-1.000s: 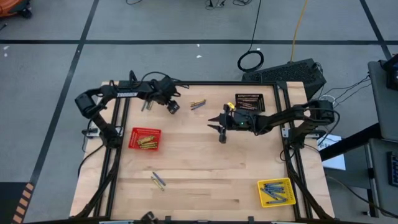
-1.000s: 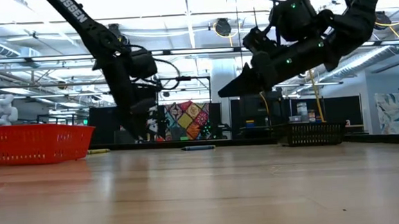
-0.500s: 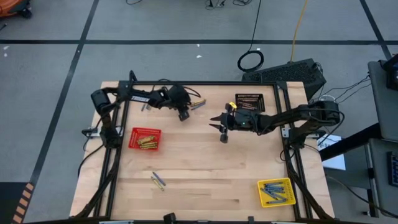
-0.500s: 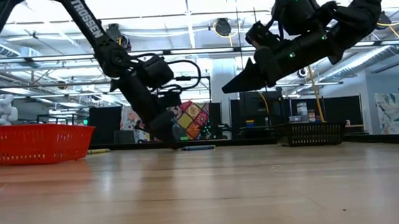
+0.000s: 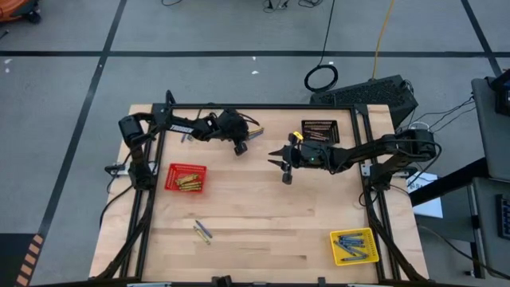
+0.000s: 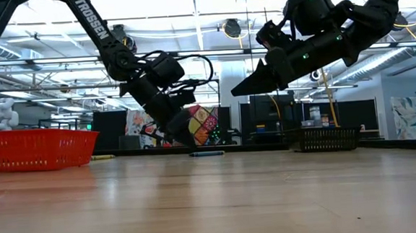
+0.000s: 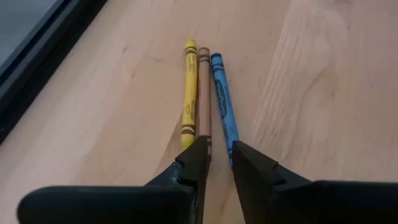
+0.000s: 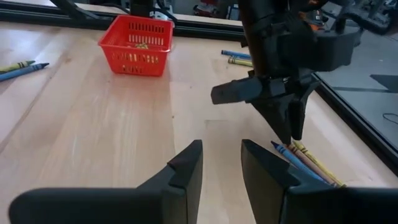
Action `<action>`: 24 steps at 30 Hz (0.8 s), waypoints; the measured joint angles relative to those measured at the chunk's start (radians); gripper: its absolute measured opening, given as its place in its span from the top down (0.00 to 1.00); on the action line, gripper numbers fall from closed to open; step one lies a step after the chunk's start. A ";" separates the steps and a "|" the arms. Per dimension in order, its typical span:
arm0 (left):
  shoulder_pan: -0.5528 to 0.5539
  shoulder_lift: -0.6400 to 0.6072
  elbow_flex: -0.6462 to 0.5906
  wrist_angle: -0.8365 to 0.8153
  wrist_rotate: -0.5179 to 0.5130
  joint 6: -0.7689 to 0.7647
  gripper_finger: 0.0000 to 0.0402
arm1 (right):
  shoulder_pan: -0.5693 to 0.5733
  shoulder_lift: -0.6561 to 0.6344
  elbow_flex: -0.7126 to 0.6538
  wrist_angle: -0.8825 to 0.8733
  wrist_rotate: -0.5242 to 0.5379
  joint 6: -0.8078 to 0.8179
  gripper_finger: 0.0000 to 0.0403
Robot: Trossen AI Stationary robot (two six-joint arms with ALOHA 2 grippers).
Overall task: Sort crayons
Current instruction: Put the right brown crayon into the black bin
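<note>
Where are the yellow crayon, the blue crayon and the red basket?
yellow crayon [image 7: 189,93]: left wrist view, middle of its wrapper.
blue crayon [image 7: 223,99]: left wrist view, middle of its wrapper.
red basket [image 8: 136,46]: right wrist view, on its front mesh wall.

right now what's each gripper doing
left gripper: fingers narrowed over three crayons lying side by side, gripping none.
right gripper: empty, fingers part open, above bare table.

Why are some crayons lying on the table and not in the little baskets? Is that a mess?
A bit. Loose crayons lie on the table: three in a row at the left gripper, yellow, brown and blue, and two more nearer the front. They are not sorted yet.
</note>
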 joint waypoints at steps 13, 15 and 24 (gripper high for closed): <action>-0.017 0.015 0.000 -0.002 -0.046 0.000 0.81 | 0.007 0.000 0.000 0.000 0.001 0.003 0.76; -0.017 0.015 0.000 -0.003 -0.038 -0.001 0.81 | 0.007 0.000 0.000 0.000 0.001 0.007 0.76; -0.017 0.015 0.000 -0.004 -0.019 -0.053 0.81 | 0.016 0.000 0.000 0.000 0.001 0.022 0.76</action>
